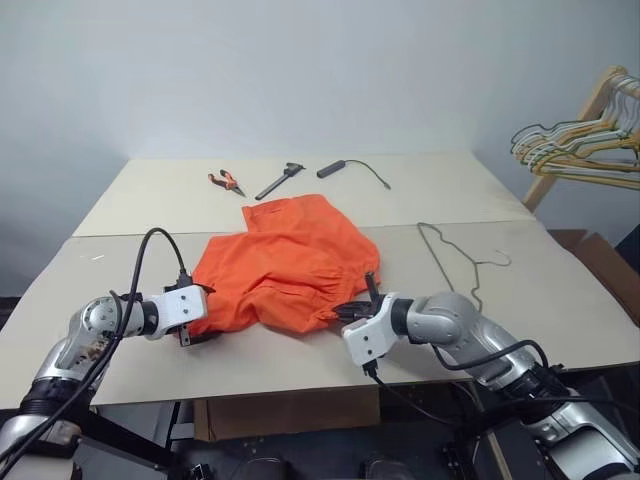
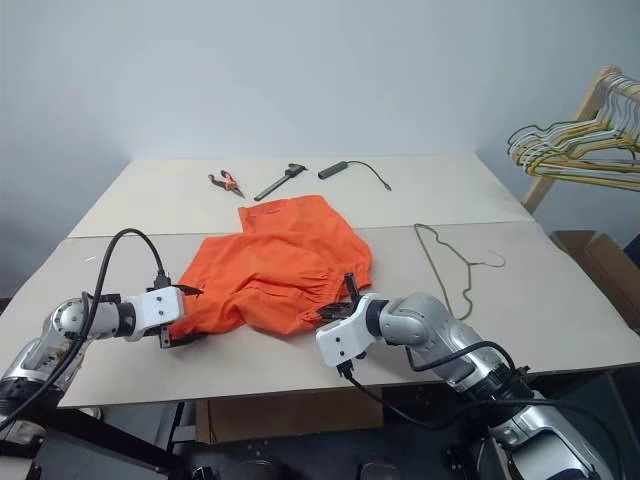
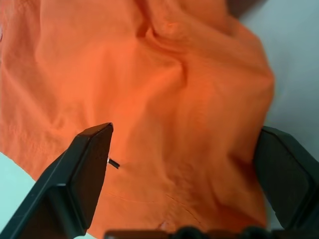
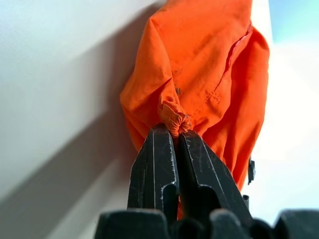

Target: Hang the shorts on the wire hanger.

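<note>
The shorts (image 1: 285, 265) lie crumpled on the table (image 1: 560, 300), near its front edge and roughly at its middle, a bright orange heap with one leg reaching toward the far side. The right gripper (image 4: 175, 137) is clenched on a small bunched fold of the shorts at their near right edge; in the right wrist view the two black fingers (image 4: 154, 169) press together with the gathered cloth squeezed between their tips. The left gripper (image 3: 184, 149) stands released, its fingers (image 3: 87, 169) spread wide on either side of the orange cloth at the shorts' near left edge, with the cloth between them but not pinched.

The wire hanger (image 1: 452, 262) lies flat on the table to the right of the shorts and apart from them, its hook curving away to the right. Beyond the shorts, toward the far edge of the table, lie a pair of orange-handled pliers (image 1: 226, 181), a dark hand tool (image 1: 280, 180) and a black bar with a cord (image 1: 345, 168). A cluster of hangers (image 1: 580, 145) hangs on a wooden rack past the table's far right corner
</note>
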Available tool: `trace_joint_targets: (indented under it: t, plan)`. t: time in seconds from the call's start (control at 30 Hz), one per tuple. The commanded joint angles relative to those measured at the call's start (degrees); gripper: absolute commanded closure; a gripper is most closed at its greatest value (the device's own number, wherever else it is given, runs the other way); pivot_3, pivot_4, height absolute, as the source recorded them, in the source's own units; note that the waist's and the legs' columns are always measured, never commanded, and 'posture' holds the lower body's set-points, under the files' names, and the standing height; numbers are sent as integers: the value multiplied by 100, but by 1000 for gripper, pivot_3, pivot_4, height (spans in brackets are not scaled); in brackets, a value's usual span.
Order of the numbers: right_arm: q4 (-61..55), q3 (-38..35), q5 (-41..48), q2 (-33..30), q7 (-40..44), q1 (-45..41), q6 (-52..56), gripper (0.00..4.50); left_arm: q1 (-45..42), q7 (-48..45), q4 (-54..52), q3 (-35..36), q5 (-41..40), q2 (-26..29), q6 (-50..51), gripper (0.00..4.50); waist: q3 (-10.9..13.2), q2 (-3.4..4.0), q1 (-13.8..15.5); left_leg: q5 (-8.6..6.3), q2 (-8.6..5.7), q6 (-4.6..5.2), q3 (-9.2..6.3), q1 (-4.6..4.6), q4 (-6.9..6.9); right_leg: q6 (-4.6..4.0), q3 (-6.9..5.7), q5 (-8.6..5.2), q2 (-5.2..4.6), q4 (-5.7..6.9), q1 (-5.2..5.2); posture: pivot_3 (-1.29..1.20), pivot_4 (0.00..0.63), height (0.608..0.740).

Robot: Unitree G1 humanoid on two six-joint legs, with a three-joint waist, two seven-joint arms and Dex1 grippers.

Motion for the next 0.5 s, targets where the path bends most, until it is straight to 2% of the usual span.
trace_joint_targets:
  t: [0.03, 0.1, 0.27, 0.5]
  plan:
    - [-115, -274, 114, 80, -44, -40, 4, 4498, -70, -334, 579, -306, 178, -57, 190, 183, -9, 7, -1, 0, 0, 0, 0, 10, 0, -2, 0, -3, 0, 1, 6, 37, 0, 740]
    - [-125, -307, 118, 113, -44, -30, 61, 4500, -130, -424, 722, -363, 211, -75, 295, 579, -18, 16, -26, 0, 2, 0, 2, 16, -1, -23, 0, -20, 0, 2, 8, 38, 0, 740]
    - [-161, -378, 123, 158, -18, 49, 129, 4500, -266, -559, 1048, -318, 116, -175, 489, 2175, -57, 66, -63, -1, 3, 0, -1, 21, -2, -16, 1, -18, 3, 11, 10, 37, 0, 740]
    - [-136, -498, 170, 247, -42, 85, 236, 4500, -435, -614, 1405, -197, 47, -200, 449, 4421, -62, 74, -131, -1, 13, -1, -8, 61, -5, 0, 3, -58, 12, 28, 42, 33, 0, 740]
